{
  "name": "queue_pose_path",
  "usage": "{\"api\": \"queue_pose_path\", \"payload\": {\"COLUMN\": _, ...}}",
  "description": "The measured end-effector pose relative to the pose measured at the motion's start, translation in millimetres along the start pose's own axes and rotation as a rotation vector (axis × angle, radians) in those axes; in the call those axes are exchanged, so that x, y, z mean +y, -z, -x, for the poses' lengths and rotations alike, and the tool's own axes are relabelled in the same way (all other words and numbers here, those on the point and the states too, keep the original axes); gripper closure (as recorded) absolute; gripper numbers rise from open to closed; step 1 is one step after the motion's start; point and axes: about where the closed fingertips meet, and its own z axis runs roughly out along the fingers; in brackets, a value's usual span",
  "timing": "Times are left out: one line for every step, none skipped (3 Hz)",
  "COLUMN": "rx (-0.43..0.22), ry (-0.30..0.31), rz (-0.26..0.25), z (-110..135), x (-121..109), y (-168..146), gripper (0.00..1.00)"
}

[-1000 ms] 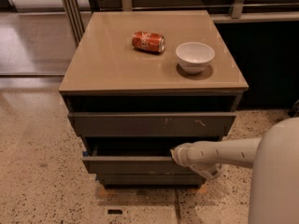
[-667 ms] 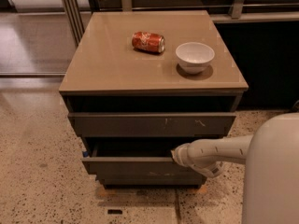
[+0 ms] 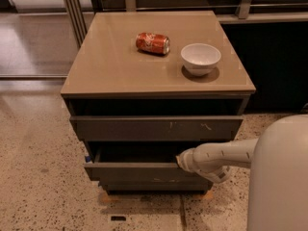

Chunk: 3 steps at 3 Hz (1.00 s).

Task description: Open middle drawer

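Observation:
The middle drawer is a dark grey-brown flat front with a small blue tab at its left end. It stands pulled out a little beyond the front above it, with a dark gap showing behind its top edge. My gripper is at the end of the white arm, which reaches in from the right. It sits at the drawer's top edge, right of centre. Its tip is hidden against the drawer edge.
The cabinet has a tan top with a red can lying on its side and a white bowl. A wider scratched front is above the middle drawer and a narrow front below. The floor is speckled.
The white robot body at the right has shifted slightly left. The drawer and the gripper stay about where they were.

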Motion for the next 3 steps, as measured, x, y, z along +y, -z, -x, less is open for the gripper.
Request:
{"api": "queue_pose_path", "payload": {"rx": 0.04, "ry": -0.007, "rz": 0.035, "z": -11, "x": 0, "y": 1, "gripper": 1.0}}
{"api": "queue_pose_path", "payload": {"rx": 0.04, "ry": -0.007, "rz": 0.035, "z": -9, "x": 0, "y": 4, "gripper": 1.0}}
{"api": "queue_pose_path", "payload": {"rx": 0.08, "ry": -0.045, "rz": 0.054, "z": -28, "x": -20, "y": 9, "gripper": 1.0}}
